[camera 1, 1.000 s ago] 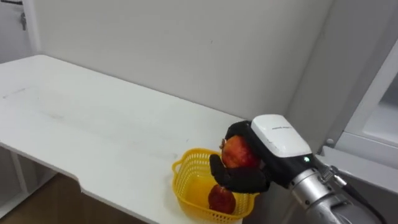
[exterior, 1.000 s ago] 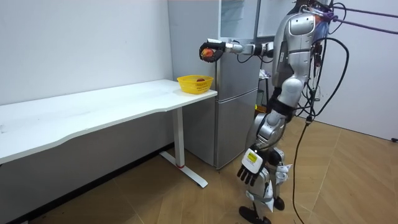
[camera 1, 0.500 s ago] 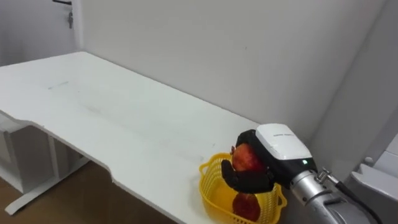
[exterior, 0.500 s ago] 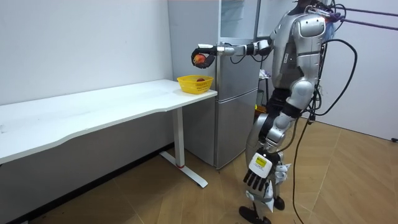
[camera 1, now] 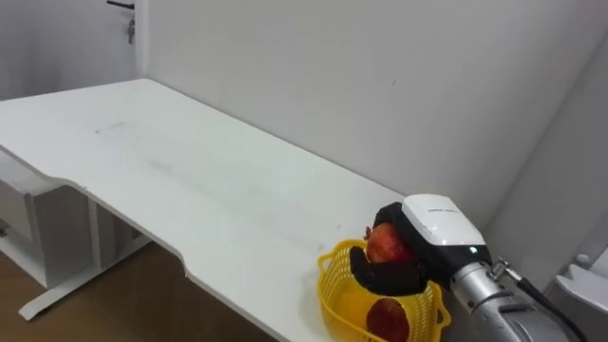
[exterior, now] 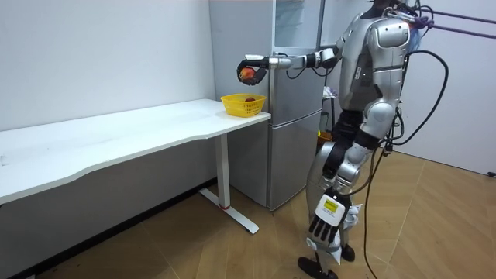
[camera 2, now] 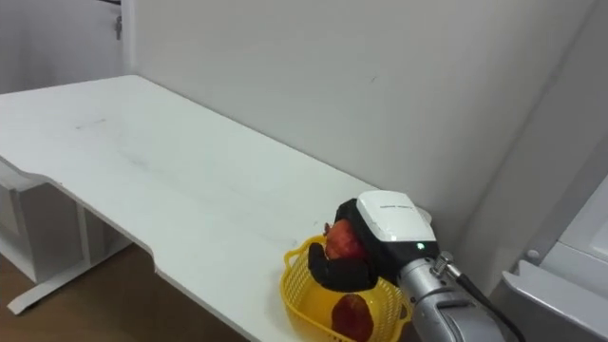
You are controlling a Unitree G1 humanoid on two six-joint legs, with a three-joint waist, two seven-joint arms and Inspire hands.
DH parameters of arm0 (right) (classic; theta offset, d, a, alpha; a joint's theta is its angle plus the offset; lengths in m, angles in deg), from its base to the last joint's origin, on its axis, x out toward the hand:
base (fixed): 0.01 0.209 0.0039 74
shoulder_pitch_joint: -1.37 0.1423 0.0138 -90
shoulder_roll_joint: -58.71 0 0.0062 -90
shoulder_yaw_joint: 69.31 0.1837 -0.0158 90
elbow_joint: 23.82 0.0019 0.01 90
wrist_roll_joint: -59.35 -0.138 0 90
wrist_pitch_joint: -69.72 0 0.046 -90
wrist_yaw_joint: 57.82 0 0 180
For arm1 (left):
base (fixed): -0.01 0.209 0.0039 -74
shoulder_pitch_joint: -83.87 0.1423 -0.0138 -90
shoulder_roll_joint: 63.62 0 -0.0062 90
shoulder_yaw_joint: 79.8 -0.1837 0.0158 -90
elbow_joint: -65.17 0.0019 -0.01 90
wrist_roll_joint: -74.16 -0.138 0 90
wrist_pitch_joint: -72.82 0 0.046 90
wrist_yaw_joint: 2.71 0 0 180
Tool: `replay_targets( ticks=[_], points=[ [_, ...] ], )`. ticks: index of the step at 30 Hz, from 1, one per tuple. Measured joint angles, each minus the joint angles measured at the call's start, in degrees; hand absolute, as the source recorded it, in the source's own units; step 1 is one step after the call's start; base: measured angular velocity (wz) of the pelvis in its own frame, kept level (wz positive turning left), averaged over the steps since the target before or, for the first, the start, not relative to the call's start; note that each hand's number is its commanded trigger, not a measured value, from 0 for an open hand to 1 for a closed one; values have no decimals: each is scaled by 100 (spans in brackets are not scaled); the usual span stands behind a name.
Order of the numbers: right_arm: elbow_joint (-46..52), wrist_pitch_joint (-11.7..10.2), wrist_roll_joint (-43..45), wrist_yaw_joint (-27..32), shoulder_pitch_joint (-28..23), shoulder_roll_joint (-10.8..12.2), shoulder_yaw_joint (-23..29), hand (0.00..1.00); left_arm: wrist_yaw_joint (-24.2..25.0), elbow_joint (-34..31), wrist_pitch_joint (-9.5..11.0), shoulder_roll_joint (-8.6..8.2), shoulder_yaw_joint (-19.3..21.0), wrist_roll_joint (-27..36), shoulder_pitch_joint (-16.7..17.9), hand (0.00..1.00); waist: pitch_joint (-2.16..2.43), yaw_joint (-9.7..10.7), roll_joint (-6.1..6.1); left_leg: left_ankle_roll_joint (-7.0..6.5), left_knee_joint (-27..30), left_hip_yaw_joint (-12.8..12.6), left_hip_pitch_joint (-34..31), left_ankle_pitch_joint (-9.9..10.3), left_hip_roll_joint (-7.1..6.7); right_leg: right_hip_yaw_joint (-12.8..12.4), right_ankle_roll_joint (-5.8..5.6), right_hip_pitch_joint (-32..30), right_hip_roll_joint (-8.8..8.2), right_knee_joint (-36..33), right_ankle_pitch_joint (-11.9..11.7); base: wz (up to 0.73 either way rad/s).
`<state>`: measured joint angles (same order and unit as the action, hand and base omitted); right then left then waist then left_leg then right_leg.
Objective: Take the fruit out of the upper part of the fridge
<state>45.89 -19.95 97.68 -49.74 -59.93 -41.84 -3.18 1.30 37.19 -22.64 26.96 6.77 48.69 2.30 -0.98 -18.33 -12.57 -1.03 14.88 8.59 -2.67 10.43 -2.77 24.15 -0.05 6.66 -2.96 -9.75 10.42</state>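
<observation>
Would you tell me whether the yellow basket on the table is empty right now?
No, one red pomegranate lies in the yellow basket, beneath the other pomegranate gripped in the right hand.

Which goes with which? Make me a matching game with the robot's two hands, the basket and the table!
Things:
1. right hand
2. left hand
3. basket
4. table

What fits:
A. white and long
B. yellow, with a second fruit inside
C. hangs low beside the robot's leg
D. curled round a red fruit, above the basket

Pairs: 1-D, 2-C, 3-B, 4-A
</observation>
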Motion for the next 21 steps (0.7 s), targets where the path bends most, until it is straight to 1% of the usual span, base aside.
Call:
replay_targets(
  ticks=[3,5,6,7,10,18,21],
  points=[
    [-146,-18,-2,-2,0,0,-23,0,-12,28,0,26,0,3,-39,0,-19,-82,-40,4,1,0,-10,-2,7,2,0,-10,4,0,0,0],
    [-153,-20,-7,-3,9,0,-26,0,-11,40,-1,36,-1,-2,-50,0,-42,-100,-90,8,47,2,-100,-3,8,3,0,-74,9,-1,0,0],
    [-157,-23,-9,-3,13,0,-30,0,-9,44,-1,35,-3,-3,-50,0,-51,-100,-95,9,63,1,-119,-3,7,2,0,-82,9,0,0,4],
    [-192,-22,-10,-3,20,0,-61,0,-8,53,-2,33,-5,-5,-49,0,-51,-100,-100,8,85,1,-154,-3,2,4,1,-97,7,0,0,4],
    [-364,-33,-30,-9,99,1,-205,0,-8,52,-3,49,-4,-6,-53,0,-52,-108,-98,8,100,3,-180,-3,-2,3,1,-112,5,-2,-1,1],
    [-374,-25,-60,-17,138,1,-207,0,-7,32,-9,48,-4,-8,-81,0,-57,-112,-91,10,184,24,-280,-1,-1,-4,3,-174,16,-8,-1,0],
    [-380,-25,-60,-17,138,1,-207,0,-8,32,-12,50,-5,-8,-108,0,-77,-120,-64,10,199,23,-287,-1,-5,-29,6,-179,15,-13,-3,0]
  ],
)
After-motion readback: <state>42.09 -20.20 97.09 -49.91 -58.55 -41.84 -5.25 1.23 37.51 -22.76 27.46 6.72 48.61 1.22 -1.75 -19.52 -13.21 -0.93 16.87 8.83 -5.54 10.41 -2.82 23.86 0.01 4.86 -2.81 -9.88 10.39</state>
